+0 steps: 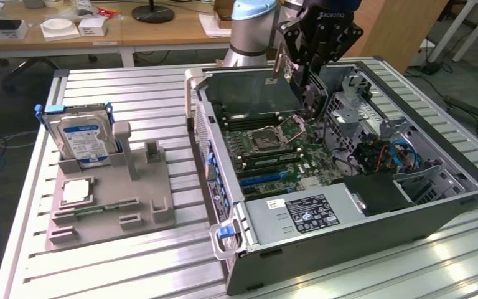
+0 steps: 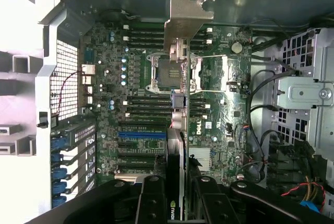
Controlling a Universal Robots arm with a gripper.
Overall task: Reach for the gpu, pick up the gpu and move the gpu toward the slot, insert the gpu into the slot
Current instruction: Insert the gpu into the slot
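The gpu hangs edge-on between the 2 fingers of the gripper, which is clamped on it, directly above the motherboard inside the open computer case.

Thin dark gpu, silver-bracketed, upright edge-on over the motherboard
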